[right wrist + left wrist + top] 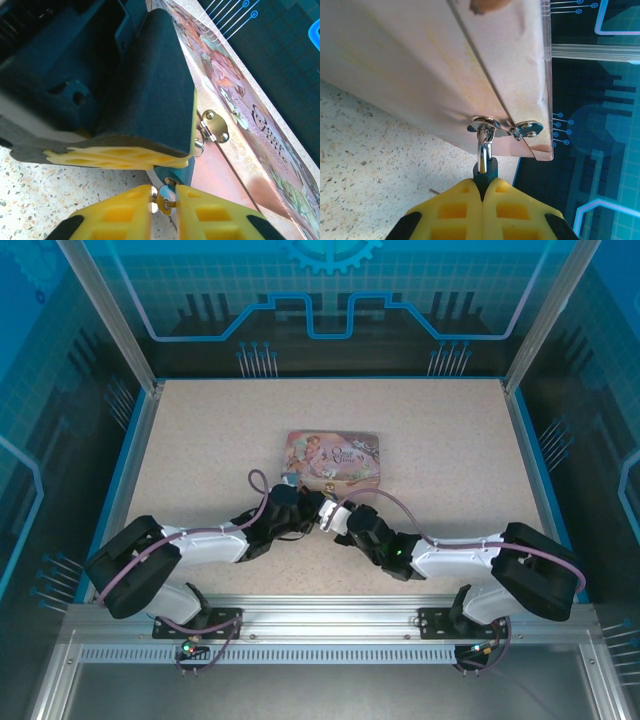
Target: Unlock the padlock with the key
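Left gripper (482, 196) clamps the padlock (485, 172), right gripper (164, 196) pinches the key (166, 201) at its keyhole; the unlocking turn seems left.

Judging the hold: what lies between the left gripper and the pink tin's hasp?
Left wrist view: the padlock spans it, teal body pinched in the left gripper, silvery shackle hooked through the hasp on the pink tin.
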{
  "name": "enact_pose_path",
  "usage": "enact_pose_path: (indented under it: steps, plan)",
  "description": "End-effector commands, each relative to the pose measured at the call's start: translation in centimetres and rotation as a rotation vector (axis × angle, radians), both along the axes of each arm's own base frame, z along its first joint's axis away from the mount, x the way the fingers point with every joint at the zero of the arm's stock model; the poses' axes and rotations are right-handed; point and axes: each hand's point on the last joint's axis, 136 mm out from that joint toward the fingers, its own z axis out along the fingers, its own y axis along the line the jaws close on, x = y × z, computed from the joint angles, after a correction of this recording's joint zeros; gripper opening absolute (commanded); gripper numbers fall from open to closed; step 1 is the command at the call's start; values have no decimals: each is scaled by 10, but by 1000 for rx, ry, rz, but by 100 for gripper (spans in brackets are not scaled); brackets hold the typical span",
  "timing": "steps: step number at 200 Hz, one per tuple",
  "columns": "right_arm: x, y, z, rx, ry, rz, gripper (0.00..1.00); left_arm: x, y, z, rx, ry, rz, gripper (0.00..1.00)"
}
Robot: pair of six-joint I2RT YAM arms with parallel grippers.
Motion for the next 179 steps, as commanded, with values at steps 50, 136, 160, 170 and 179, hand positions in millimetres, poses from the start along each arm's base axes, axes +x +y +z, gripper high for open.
enact_pose_path:
  steps: [50, 136, 160, 170, 179]
  plan:
    - [13, -4, 2, 55, 29, -52, 4, 6, -6, 28, -82, -66, -4, 0]
    - [11, 3, -2, 281, 272, -99, 0, 9, -7, 28, -79, -71, -1, 0]
    - [12, 2, 3, 401, 351, -129, 0, 10, -8, 27, -85, -73, 3, 0]
    - [13, 1, 5, 455, 387, -135, 0, 11, -9, 28, -88, -74, 3, 0]
    - [14, 0, 5, 489, 413, -145, 0, 12, -10, 29, -91, -77, 1, 0]
